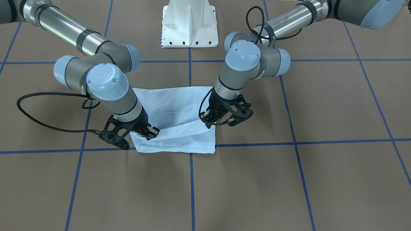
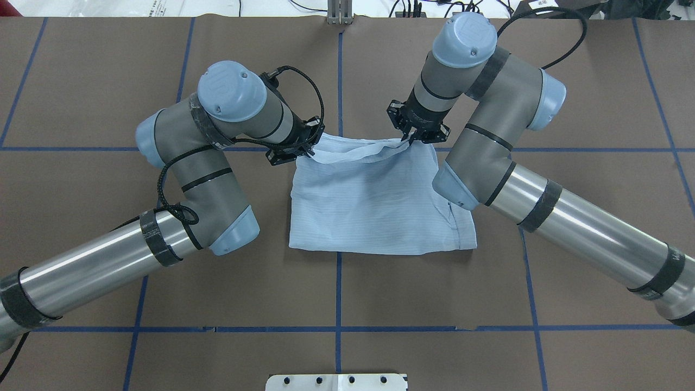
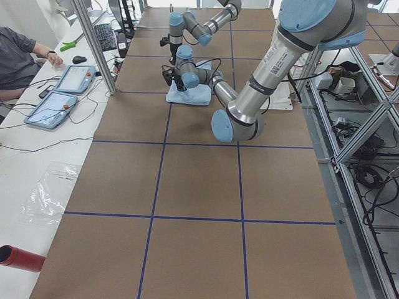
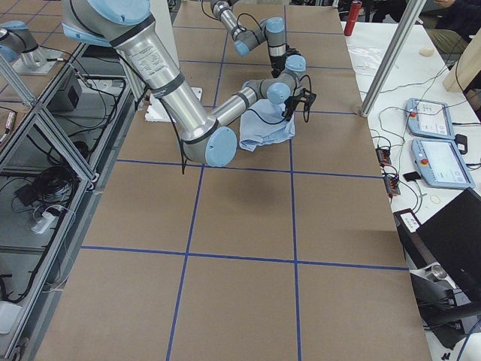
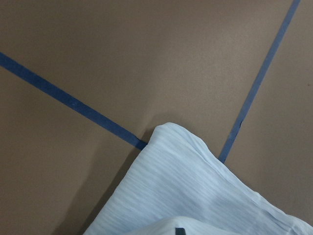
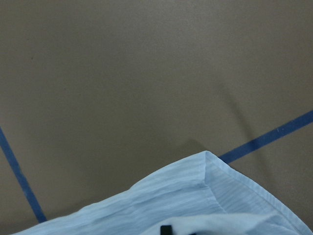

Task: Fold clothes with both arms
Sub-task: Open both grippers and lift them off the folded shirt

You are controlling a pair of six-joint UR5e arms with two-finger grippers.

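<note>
The light-blue striped shirt [image 2: 374, 201] lies folded into a rough rectangle at the table's centre, also visible in the front view [image 1: 173, 109]. Its far edge is raised off the layer below. My left gripper [image 2: 310, 145] [image 1: 214, 123] is shut on one far corner of that raised edge. My right gripper [image 2: 408, 139] [image 1: 148, 132] is shut on the other far corner. The left wrist view shows shirt cloth [image 5: 186, 196] hanging under a black fingertip [image 5: 180, 231]. In the right wrist view, shirt cloth [image 6: 195, 196] hangs the same way under a fingertip [image 6: 166, 230].
The white pedestal base [image 1: 189, 29] stands at the robot's side of the brown table, which is marked with blue tape lines [image 2: 339, 271]. A side desk holds tablets [image 3: 62, 90] with a seated person [image 3: 19, 56] beside them, and a red cylinder [image 3: 19, 258].
</note>
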